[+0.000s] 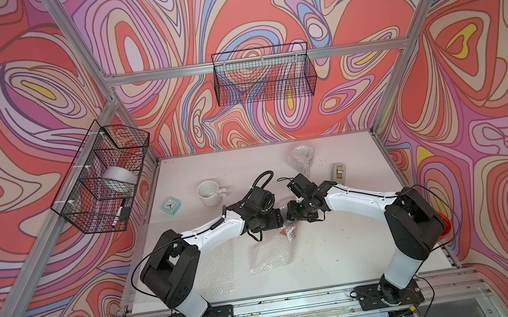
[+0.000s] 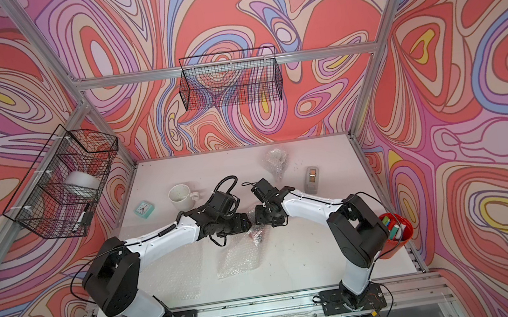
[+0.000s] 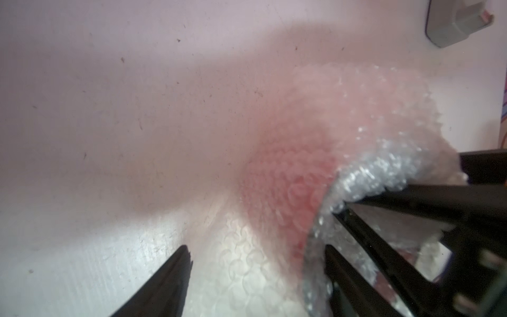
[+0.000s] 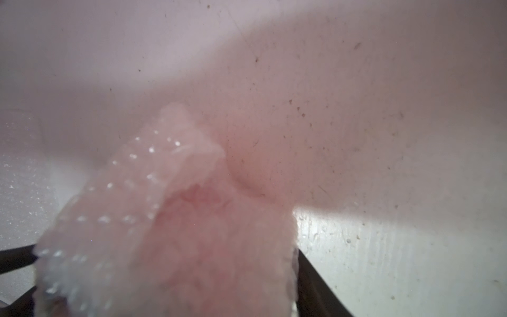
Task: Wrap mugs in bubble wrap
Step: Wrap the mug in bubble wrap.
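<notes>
The red mug [image 1: 290,230] lies mid-table under bubble wrap [image 1: 269,257], with only a patch of red showing through. Both grippers meet right over it. My left gripper [image 3: 258,260] is open, its fingers [image 3: 175,280] wide apart with wrap [image 3: 247,269] curling up between them. My right gripper [image 4: 170,288] is part open around a raised, bunched fold of wrap [image 4: 153,208]. One finger [image 4: 315,282] presses its edge and the other is hidden. The white mug [image 1: 209,193] stands bare at the back left. A wrapped bundle [image 1: 300,156] lies at the back.
A second bubble wrap sheet [image 1: 217,270] lies flat under the left arm. The mint clock [image 1: 171,205] sits left of the white mug. A grey tape dispenser [image 1: 340,172] stands at the back right and a red cup [image 2: 395,230] at the right edge. Wire baskets [image 1: 101,176] hang on the walls.
</notes>
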Controlling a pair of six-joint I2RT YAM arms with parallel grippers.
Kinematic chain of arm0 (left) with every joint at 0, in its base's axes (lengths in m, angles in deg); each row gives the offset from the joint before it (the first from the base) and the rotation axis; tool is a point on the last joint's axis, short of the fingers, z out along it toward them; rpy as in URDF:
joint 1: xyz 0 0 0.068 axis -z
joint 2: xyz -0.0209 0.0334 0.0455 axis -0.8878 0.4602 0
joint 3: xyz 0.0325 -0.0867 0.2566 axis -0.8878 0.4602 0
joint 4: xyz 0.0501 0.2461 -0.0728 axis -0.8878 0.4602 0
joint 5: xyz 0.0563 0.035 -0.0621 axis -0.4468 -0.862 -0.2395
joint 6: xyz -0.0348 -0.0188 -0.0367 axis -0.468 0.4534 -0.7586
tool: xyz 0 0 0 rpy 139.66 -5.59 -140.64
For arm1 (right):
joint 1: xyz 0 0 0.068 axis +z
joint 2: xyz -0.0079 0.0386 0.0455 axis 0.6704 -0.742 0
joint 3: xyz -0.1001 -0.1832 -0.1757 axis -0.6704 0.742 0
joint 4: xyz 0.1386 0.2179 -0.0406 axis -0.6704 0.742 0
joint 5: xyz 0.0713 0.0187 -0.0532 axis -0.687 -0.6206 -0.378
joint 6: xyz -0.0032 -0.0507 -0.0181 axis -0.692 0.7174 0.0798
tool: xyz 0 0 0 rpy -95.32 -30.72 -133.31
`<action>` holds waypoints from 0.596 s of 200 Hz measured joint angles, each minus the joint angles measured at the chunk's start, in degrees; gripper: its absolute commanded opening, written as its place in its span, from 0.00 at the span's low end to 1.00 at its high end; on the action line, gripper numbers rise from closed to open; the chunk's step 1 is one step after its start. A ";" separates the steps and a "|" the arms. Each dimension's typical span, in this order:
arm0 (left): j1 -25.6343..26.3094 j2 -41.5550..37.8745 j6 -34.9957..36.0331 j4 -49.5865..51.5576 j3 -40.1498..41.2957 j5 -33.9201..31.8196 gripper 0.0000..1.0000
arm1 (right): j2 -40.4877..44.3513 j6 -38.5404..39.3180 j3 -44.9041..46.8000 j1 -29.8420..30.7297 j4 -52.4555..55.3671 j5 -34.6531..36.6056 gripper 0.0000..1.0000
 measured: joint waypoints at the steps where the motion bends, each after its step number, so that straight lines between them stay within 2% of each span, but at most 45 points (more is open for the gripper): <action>1: 0.00 -0.20 0.00 -0.17 0.17 0.09 0.77 | 0.00 -0.04 -0.02 0.02 0.07 0.09 0.56; 41: -0.11 -11.37 0.13 -4.46 9.27 1.84 0.77 | -0.02 -0.72 -1.42 -0.11 2.12 4.04 0.55; 70: -2.51 -18.38 -1.60 -0.63 12.66 -1.75 0.75 | -0.68 -0.92 -2.21 -0.20 2.47 5.51 0.54; 98: -7.30 -19.69 -2.84 4.11 14.12 -5.07 0.74 | -1.22 -0.90 -2.75 -0.20 2.51 5.60 0.54; 119: -8.68 -18.40 -2.89 6.34 14.88 -5.18 0.71 | -1.31 -0.90 -2.91 -0.20 2.51 5.60 0.53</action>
